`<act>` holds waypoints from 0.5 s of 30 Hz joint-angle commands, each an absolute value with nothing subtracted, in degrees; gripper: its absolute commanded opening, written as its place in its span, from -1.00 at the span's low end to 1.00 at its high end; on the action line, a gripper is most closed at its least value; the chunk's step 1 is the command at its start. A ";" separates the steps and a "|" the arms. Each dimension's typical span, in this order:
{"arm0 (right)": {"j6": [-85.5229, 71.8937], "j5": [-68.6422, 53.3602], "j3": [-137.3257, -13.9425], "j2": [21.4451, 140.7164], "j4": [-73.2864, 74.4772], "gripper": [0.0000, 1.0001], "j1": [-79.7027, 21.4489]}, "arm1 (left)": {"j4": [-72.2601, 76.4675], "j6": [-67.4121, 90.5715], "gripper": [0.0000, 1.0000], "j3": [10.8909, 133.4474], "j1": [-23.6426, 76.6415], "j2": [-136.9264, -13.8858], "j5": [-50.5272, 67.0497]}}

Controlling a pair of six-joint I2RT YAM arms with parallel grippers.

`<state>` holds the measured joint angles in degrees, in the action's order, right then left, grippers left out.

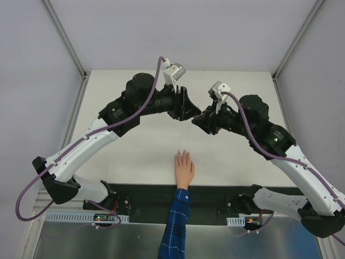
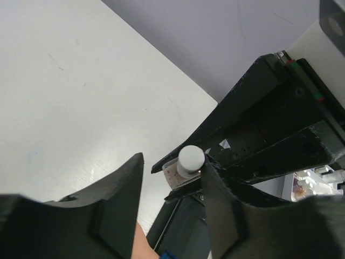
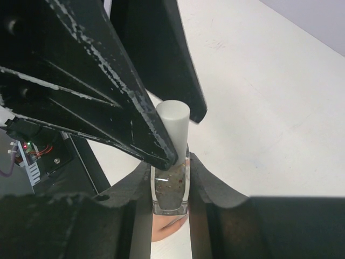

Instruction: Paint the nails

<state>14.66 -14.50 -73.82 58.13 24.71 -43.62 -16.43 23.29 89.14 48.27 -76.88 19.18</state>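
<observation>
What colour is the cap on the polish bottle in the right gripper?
Plain off-white; the cap shows best in the right wrist view.

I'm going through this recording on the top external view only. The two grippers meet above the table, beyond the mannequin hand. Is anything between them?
Observer: Yes. The right wrist view shows the right gripper shut on a small clear glass polish bottle with a white cylindrical cap.
Operator: Is the left gripper clamped on that cap?
Observer: Not clamped. In the left wrist view the cap sits between its open fingers, close to one, with a clear gap to the other.
</observation>
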 commanded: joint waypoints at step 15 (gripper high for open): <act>10.22 -48.24 -69.79 47.99 13.11 -1.00 -40.62 | -7.41 12.14 -1.00 87.38 49.31 -76.38 59.81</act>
